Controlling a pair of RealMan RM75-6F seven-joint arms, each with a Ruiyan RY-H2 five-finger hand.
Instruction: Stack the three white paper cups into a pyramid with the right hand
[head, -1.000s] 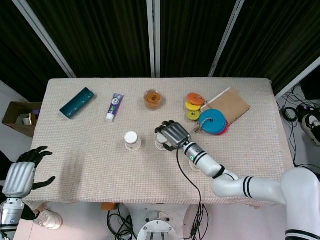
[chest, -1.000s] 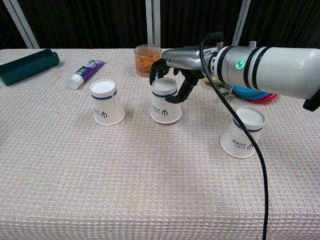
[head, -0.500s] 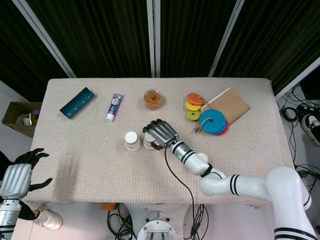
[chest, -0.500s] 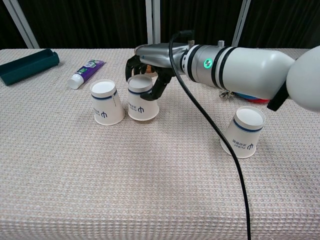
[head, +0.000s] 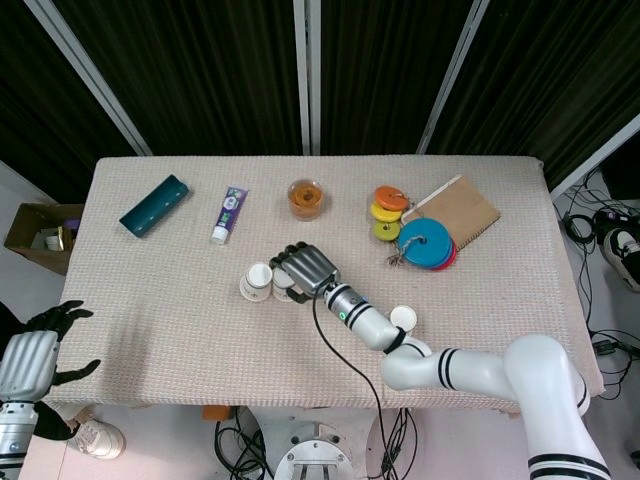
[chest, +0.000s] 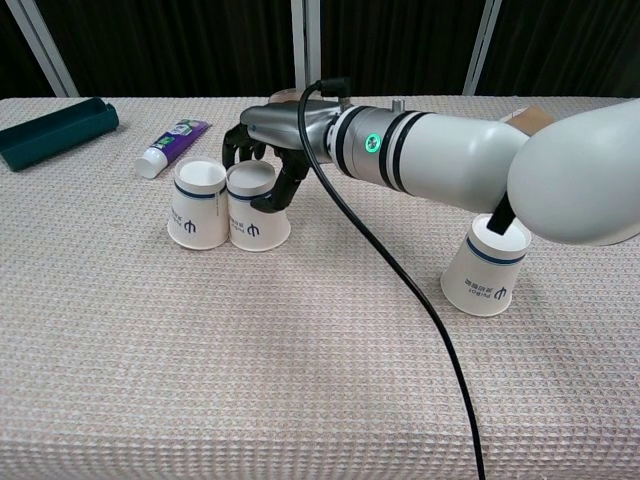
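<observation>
Three white paper cups stand upside down on the cloth. My right hand grips the middle cup from above and behind, its fingers curled around the upper part. That cup touches the left cup, which leans slightly toward it. The third cup stands alone to the right, partly behind my forearm. My left hand hangs off the table's left edge with its fingers spread, holding nothing.
Along the far side lie a teal case, a toothpaste tube, a glass of orange snacks, coloured discs and a brown notebook. A black cable trails from my right wrist across the cloth.
My right hand slid the middle cup leftward until it met the left cup, which has shifted a little left and tilted. The third cup has stayed put.
</observation>
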